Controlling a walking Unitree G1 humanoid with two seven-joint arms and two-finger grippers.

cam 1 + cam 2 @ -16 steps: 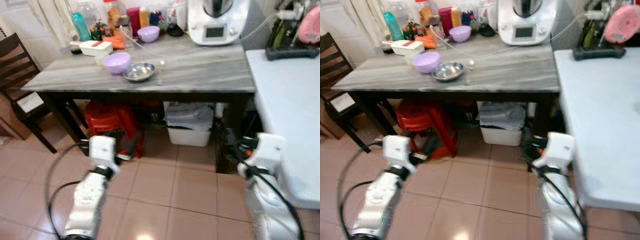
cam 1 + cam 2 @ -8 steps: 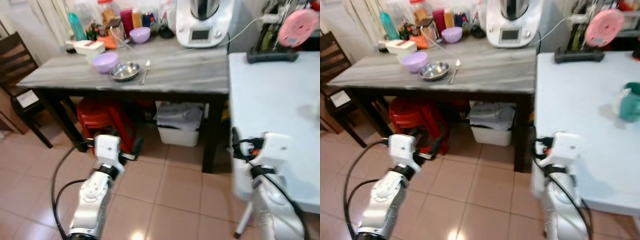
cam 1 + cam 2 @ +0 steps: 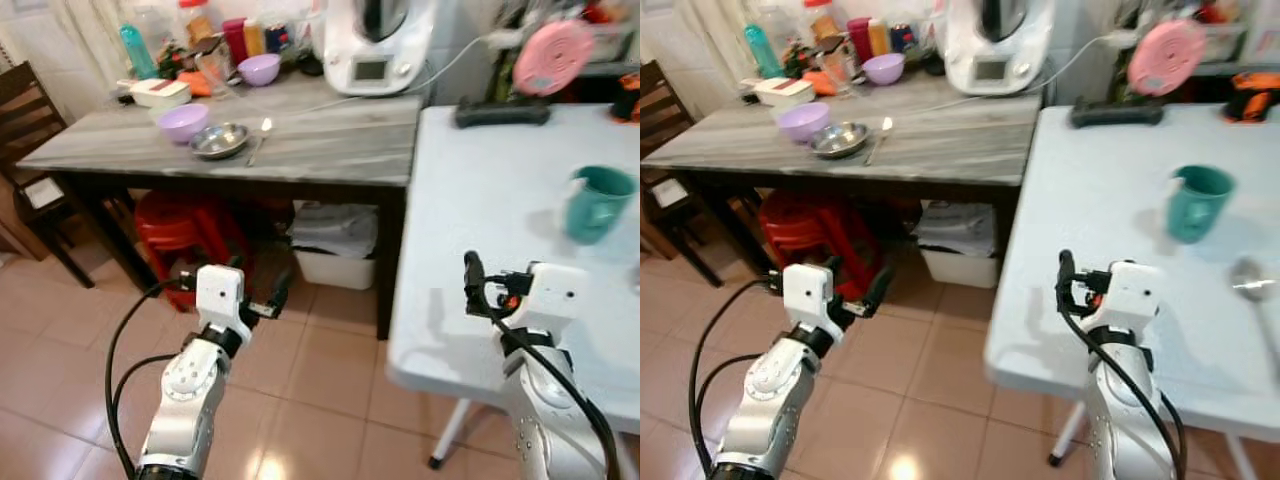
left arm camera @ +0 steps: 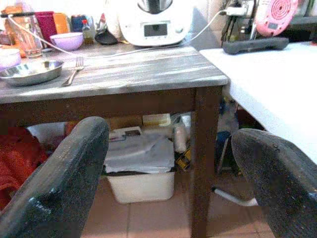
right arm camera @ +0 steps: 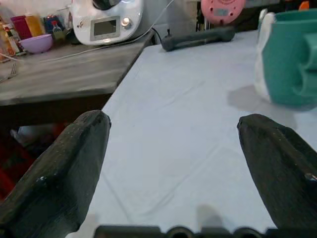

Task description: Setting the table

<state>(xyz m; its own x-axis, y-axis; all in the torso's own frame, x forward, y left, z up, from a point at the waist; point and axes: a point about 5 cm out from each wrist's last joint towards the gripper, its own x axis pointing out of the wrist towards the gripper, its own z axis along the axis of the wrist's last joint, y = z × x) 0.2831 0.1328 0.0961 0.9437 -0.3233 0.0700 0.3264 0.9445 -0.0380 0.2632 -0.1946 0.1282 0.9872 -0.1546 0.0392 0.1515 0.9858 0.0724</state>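
A teal mug (image 3: 1196, 202) stands upright on the white surface (image 3: 1090, 200) on the robot's right, with a spoon (image 3: 1250, 280) lying near it toward the far right edge. At the back of this surface lie a dark bar-shaped object (image 3: 1117, 114) and a pink round device (image 3: 1166, 56). The right gripper (image 5: 173, 163) hovers over the near part of the white surface, its two black fingers (image 5: 69, 168) spread wide and grasping nothing; the mug is ahead of it, well apart from the fingertips. To the left, the grey wooden surface (image 3: 330, 140) carries a steel bowl (image 3: 220, 140) with a purple bowl (image 3: 183, 122) just beside it and a fork (image 4: 73, 72) lying on the other side of the steel bowl. Further back are a second purple bowl (image 3: 259, 68), a white box (image 3: 160, 92), bottles (image 3: 135, 45) and a white kitchen machine (image 3: 372, 40). The left gripper (image 4: 168, 173) is held high over the tiled floor (image 3: 300, 400) in front of this surface, fingers (image 4: 64, 183) also released wide apart and touching nothing. Under the grey surface sit a red stool (image 3: 185, 230) and a white bin (image 3: 335, 245). A dark chair (image 3: 30, 150) stands at the far left.
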